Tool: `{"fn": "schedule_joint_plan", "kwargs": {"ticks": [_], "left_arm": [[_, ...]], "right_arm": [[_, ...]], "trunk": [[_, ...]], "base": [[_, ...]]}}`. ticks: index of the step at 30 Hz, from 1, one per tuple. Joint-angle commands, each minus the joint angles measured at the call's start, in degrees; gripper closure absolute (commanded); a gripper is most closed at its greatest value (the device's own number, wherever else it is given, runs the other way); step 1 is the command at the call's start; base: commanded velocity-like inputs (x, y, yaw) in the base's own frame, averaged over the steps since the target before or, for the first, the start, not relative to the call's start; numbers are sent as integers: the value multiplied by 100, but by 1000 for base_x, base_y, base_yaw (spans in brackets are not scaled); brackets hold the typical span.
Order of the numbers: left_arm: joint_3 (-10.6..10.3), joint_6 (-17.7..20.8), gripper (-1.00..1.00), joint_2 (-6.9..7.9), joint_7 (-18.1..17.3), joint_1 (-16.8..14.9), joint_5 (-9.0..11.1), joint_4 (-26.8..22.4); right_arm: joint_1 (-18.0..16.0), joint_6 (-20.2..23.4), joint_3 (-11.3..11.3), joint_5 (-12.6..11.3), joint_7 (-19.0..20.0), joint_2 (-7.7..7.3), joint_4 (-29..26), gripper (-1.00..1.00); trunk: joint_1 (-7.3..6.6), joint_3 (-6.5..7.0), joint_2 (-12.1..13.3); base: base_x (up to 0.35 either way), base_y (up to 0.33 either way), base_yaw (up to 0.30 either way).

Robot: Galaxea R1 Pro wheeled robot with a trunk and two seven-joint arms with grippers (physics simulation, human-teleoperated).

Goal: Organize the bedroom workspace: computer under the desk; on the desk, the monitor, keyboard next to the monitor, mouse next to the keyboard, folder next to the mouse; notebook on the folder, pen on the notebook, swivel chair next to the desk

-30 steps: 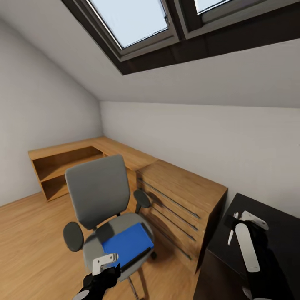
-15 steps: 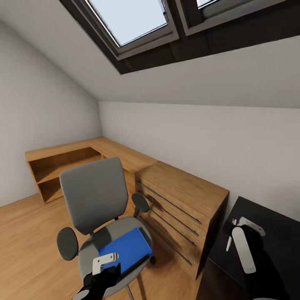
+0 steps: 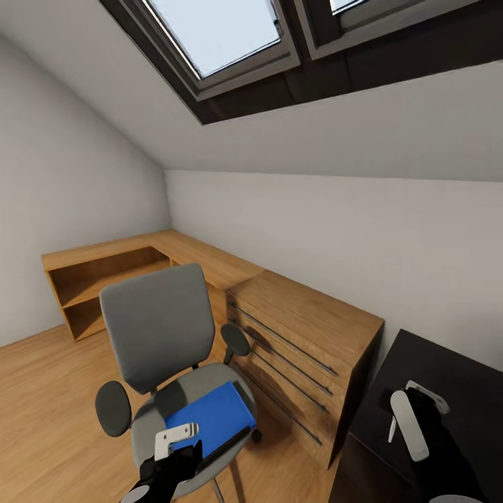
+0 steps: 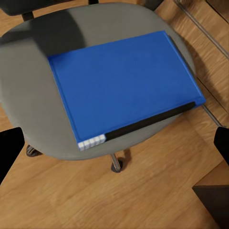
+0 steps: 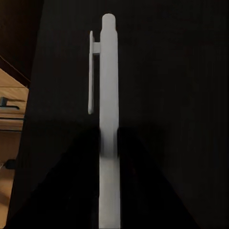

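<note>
Wooden chest of drawers [image 3: 307, 349] sitting vs. white wall [image 3: 335, 237], low wooden corner shelf unit [image 3: 119, 269] running off its far side. Skylights [image 3: 230, 35] showing pale sky overhead; wood floor [image 3: 49, 398] stretching below.

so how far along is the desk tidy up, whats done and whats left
Little looks done yet. The blue folder lies on the swivel chair seat, with the open left gripper hovering above it. The right gripper holds the white pen over the black desk. Left: folder onto the desk, then notebook and pen stacked, and the chair brought beside the desk.
</note>
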Motion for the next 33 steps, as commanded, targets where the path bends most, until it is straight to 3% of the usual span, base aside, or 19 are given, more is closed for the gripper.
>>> {"fn": "schedule_joint_plan", "kwargs": {"ticks": [1,10,15,32,33], "left_arm": [[-5,7,-100,0,52,-3,60,-9],[-10,7,-100,0,52,-4,60,-16],[-14,7,-100,0,49,-1,61,-19],[-14,7,-100,0,44,-1,61,-19],[-14,7,-100,0,44,0,61,-19]], "right_arm": [[-12,-33,3,-66,-43,-12,31,100],[-109,-343,3,-25,-50,-48,345,100],[-405,-703,10,-14,-52,-144,1012,100],[-469,-787,37,-8,-61,-190,1137,100],[-469,-787,37,-8,-62,-190,1136,-100]], "trunk": [[0,-6,-4],[0,-6,-4],[0,-6,-4],[0,-6,-4],[0,-6,-4]], "base": [[0,0,0],[0,0,0],[0,0,0],[0,0,0],[0,0,0]]}}
